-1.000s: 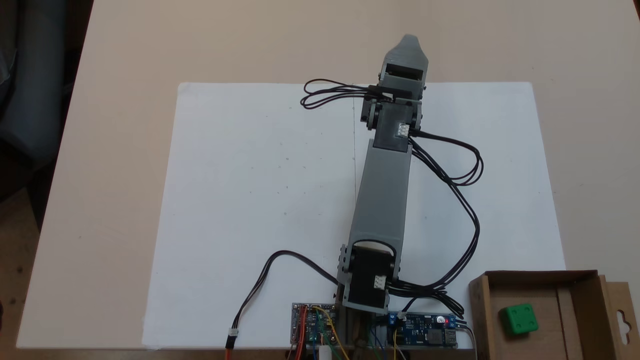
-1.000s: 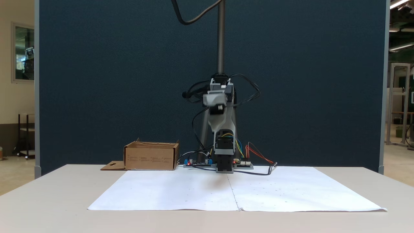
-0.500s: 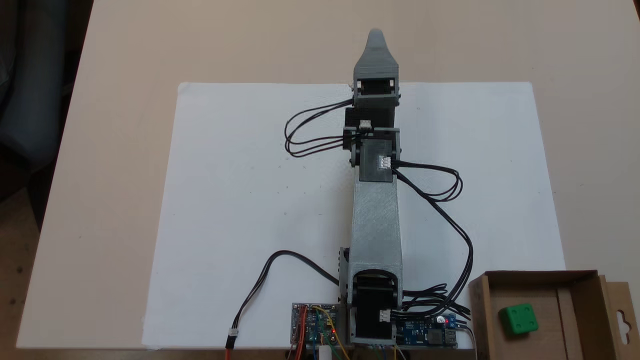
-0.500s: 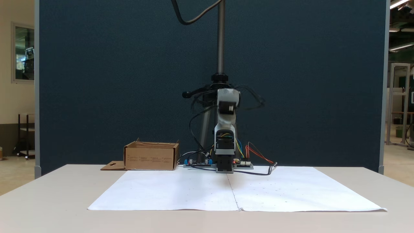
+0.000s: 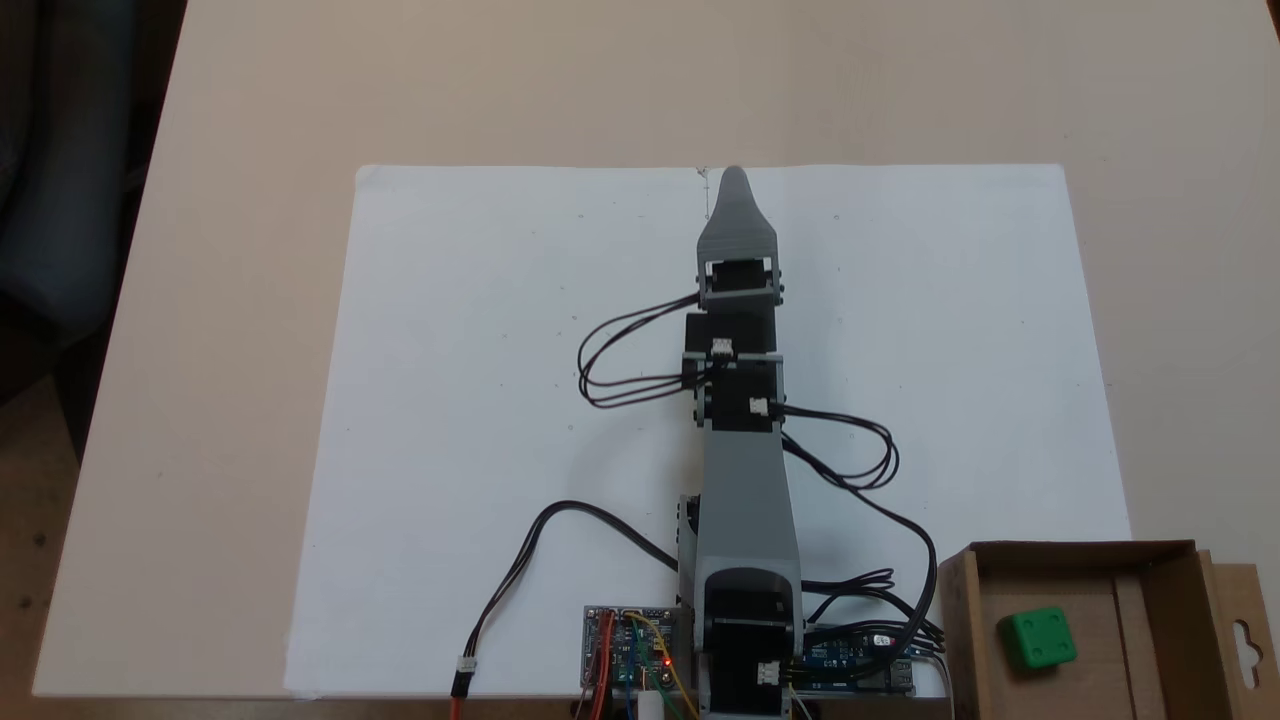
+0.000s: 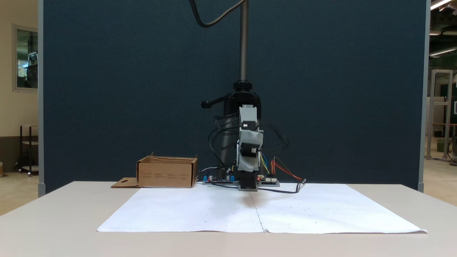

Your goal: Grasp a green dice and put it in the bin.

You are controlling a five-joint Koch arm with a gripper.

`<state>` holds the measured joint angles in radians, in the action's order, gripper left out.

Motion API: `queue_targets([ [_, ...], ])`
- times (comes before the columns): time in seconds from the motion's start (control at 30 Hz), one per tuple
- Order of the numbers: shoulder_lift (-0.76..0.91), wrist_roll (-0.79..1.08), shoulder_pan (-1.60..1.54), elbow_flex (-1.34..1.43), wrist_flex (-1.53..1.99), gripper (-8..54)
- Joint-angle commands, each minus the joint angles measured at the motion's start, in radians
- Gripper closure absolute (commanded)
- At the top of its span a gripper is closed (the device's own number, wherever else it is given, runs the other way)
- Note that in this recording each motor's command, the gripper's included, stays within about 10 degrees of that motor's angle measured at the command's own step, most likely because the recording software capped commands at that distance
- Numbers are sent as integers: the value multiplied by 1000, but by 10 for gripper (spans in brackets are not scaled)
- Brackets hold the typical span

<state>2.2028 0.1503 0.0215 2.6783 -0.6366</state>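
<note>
one dice (image 5: 1039, 639) lies inside the bin (image 5: 1160, 556), well right of and behind the gripper (image 5: 734, 183); its opening i cannot tell.

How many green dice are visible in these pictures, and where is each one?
1. The green dice lies inside the cardboard box at the lower right of a fixed view from above. From the front, the box walls hide its inside, so nothing more can be counted there.

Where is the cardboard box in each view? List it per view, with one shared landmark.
Top-down fixed view: cardboard box at bottom right, green dice inside.
Front fixed view: cardboard box left of the arm's base.
Shared landmark: white paper sheet.
</note>
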Motion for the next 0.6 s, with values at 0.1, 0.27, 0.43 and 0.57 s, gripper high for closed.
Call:
queue_targets([
  [0.1, 54, 67, 6, 161, -273, -11],
  [0.27, 92, 15, -3, 285, -432, -11],
  [0.43, 146, -2, -2, 408, -584, -11],
  [0.57, 164, -8, 0, 451, -707, -16],
])
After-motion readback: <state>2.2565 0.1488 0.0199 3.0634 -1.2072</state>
